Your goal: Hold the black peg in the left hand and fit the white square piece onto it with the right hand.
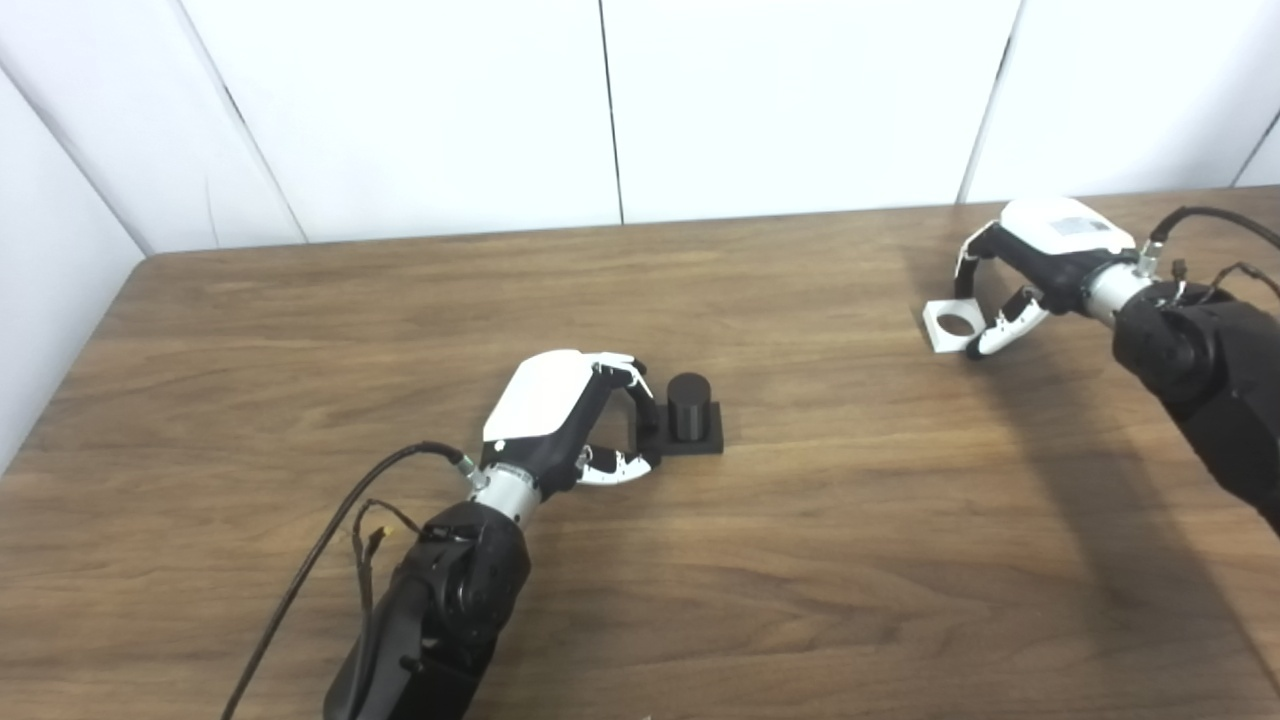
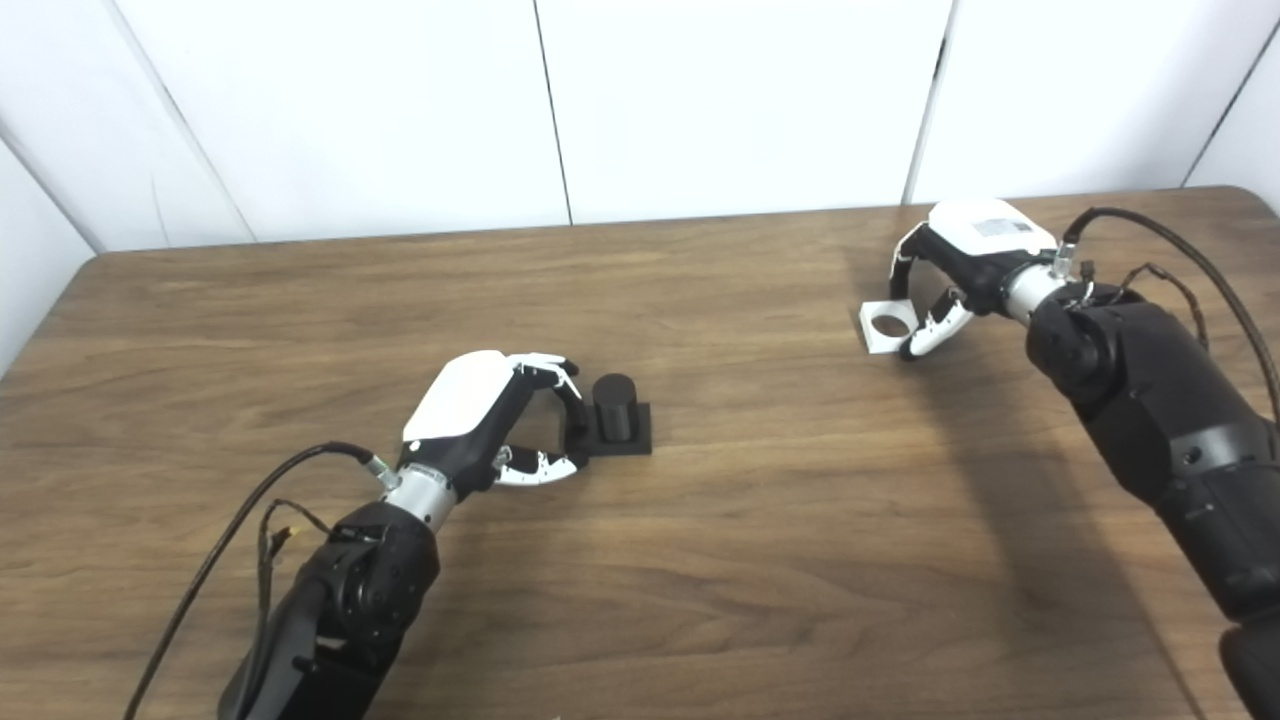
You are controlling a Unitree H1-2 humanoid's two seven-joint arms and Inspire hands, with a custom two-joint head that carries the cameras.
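Note:
The black peg (image 1: 688, 405) stands upright on its square black base at the table's middle. My left hand (image 1: 575, 415) lies just left of it. Its fingers (image 1: 645, 405) curl over the base's left edge, while the thumb presses on the front left corner, so the hand is closed on the base. Far right, the white square piece (image 1: 948, 325) with a round hole lies on the table. My right hand (image 1: 1020, 275) is over its right side, fingers on the far edge and thumb on the near right corner, pinching it.
The wooden table (image 1: 800, 560) runs to a white panelled wall at the back. Its left edge and rounded far left corner are in view. Loose cables hang from both forearms.

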